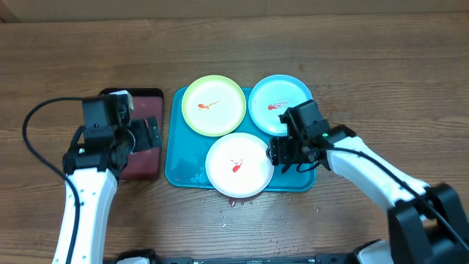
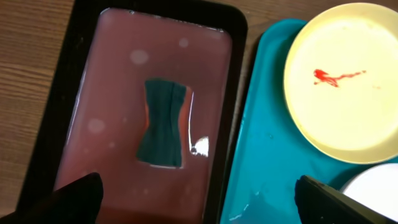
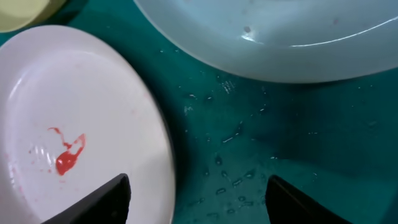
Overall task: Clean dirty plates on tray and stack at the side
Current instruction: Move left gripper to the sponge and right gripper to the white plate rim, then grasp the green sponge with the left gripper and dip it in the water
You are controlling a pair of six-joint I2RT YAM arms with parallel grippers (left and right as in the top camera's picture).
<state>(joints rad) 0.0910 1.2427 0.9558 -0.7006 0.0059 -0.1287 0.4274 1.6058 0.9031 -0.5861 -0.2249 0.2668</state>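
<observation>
user1: Woodgrain worktop (image 1: 366, 59); glossy turquoise tray (image 1: 179, 158) carries the round lime-green plate (image 1: 214, 106), cyan plate (image 1: 278, 99) and white plate (image 1: 238, 165), all sauce-smeared.

user2: Left tool (image 2: 196, 199) gapes wide, empty, over the black-rimmed tray (image 2: 239, 62). Right tool (image 3: 199, 193) parted, straddling the white plate's rim, gripping nothing.

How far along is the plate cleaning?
Nothing looks done: the green plate, cyan plate and white plate all lie on the tray with red smears, and none is stacked aside. In hand: the right gripper, open, sits at the white plate's rim. The left gripper, open, hovers over the dark pad in the black tray. Left: clean all three and stack them.
</observation>
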